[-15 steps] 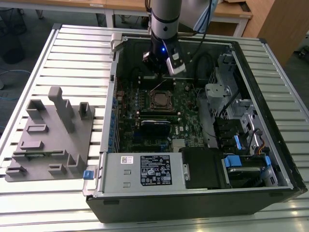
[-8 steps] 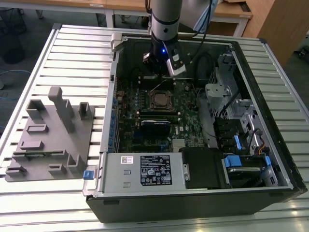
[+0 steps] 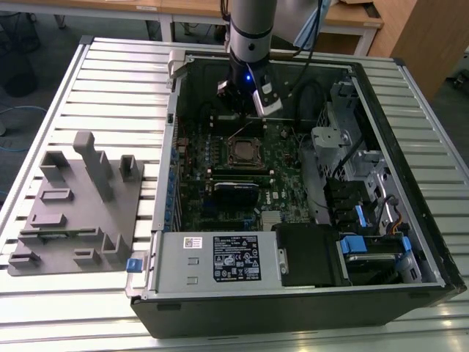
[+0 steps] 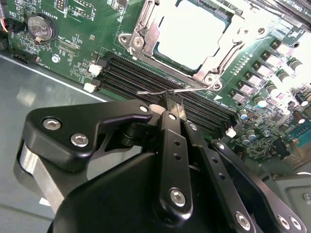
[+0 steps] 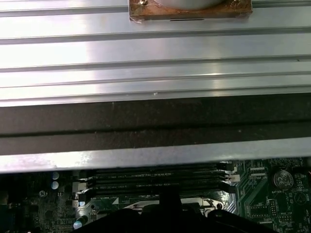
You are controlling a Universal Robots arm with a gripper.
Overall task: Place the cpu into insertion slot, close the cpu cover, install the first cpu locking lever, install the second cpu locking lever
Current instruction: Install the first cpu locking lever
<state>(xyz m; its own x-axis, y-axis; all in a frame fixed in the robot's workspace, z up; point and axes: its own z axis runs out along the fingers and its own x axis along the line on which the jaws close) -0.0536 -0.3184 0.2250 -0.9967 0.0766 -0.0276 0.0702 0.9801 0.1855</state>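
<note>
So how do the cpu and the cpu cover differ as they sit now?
The cpu is a solid pale face; the cpu cover is a silver frame with an open window. The cpu shows inside that window; the cpu cover lies around it. Both lie flat on the green board.

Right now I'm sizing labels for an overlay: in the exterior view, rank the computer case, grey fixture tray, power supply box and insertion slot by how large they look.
1. computer case
2. grey fixture tray
3. power supply box, less area than the tray
4. insertion slot, smallest by far
</note>
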